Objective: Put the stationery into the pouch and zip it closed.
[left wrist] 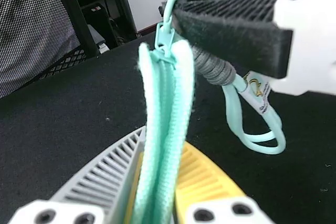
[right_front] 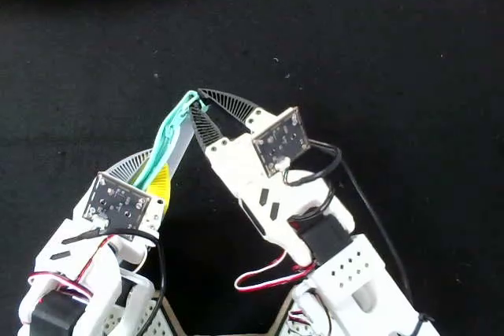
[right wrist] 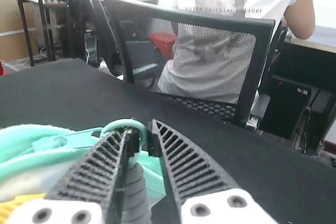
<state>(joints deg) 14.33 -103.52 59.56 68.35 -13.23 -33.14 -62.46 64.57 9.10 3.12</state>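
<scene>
A mint-green pouch (right_front: 174, 141) with a matching zipper stands on edge above the black table. My left gripper (right_front: 152, 172) is shut on its near end, one grey finger and one yellow-padded finger either side of the fabric (left wrist: 164, 129). The zipper teeth look closed along the length I see. At the pouch's far end sits the zipper pull (left wrist: 164, 36). My right gripper (right_front: 197, 106) is shut on the zipper pull, its black ribbed fingers (right wrist: 173, 156) pinching the mint ring (right wrist: 124, 127). A mint cord loop (left wrist: 258, 136) with a small tag hangs below that gripper (left wrist: 231, 24).
Black cloth covers the table (right_front: 378, 60), with open room to the far side and both flanks. The right arm's red, white and black cables (right_front: 264, 277) hang near the front edge. A mesh chair (right wrist: 210, 56) stands beyond the table's far edge.
</scene>
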